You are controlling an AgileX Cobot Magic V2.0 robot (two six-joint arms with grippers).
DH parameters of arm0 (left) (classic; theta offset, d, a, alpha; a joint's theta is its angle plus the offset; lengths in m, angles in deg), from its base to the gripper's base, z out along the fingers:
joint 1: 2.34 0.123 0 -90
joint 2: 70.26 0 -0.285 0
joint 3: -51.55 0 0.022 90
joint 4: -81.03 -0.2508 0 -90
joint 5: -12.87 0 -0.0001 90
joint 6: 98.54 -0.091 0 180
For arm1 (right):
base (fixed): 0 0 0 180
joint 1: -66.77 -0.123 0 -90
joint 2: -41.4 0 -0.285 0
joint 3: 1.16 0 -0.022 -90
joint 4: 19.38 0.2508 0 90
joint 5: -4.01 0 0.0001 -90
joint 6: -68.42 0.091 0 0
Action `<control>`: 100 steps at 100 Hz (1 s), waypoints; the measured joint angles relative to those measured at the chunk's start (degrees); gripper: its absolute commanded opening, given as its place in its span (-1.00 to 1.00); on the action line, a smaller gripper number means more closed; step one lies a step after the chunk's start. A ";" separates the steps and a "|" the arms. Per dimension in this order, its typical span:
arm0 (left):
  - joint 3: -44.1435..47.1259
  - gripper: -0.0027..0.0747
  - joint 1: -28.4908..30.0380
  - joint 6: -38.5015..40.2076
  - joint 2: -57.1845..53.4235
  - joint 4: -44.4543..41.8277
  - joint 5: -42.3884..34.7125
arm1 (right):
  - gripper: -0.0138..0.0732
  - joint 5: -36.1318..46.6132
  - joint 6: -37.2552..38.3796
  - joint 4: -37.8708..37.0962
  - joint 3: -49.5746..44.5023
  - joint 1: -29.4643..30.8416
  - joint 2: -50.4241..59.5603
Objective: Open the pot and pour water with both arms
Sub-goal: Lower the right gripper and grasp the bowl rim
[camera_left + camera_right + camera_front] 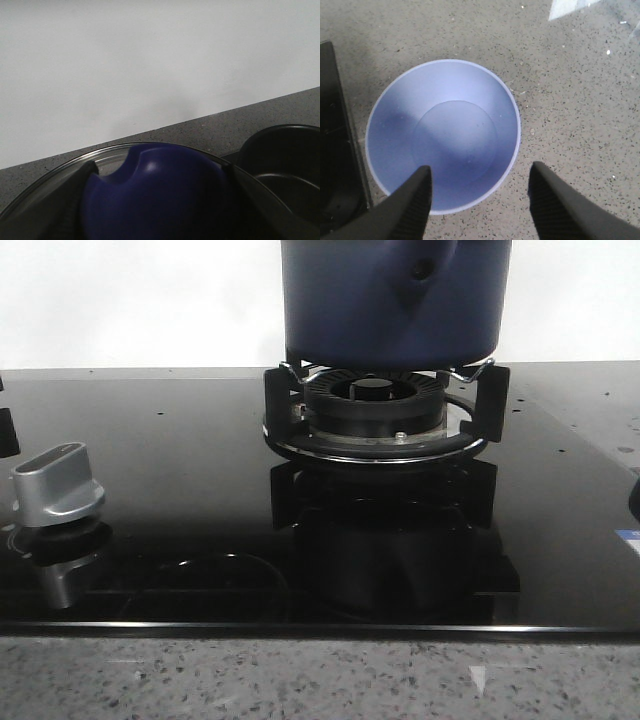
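The dark navy pot (395, 300) stands on the burner's pan support (380, 415), its handle stub with the round hole facing me; its top is cut off in the front view. In the left wrist view my left gripper (157, 187) is shut on the blue knob (160, 175) of a glass lid (60, 167), with a dark finger on each side. The right wrist view shows my right gripper (480, 169) open above a pale blue cup (445, 130) on the counter, one finger over its rim. I see no water. Neither gripper shows in the front view.
The black glass hob (180, 490) has a silver knob (58, 485) at its left front. A speckled grey counter (570, 100) surrounds it, with a white wall (150, 60) behind. A black round vessel mouth (285, 160) lies beside the held lid. The hob's edge (335, 140) runs close to the cup.
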 measured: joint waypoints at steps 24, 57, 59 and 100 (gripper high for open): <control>0.00 -0.19 0.00 0.00 0.00 0.00 0.21 | 0.20 -0.94 0.00 3.15 0.71 4.08 -5.58; 0.00 -0.19 0.00 0.00 0.00 0.00 0.21 | 0.20 -1.76 0.00 3.64 0.71 4.10 -12.08; 0.00 -0.19 0.00 0.00 0.00 0.00 0.21 | 0.20 -1.76 0.00 3.64 0.71 4.10 -12.37; 0.00 -0.05 0.00 0.00 0.00 0.00 0.21 | 0.20 -1.65 0.00 3.64 0.71 4.10 -15.77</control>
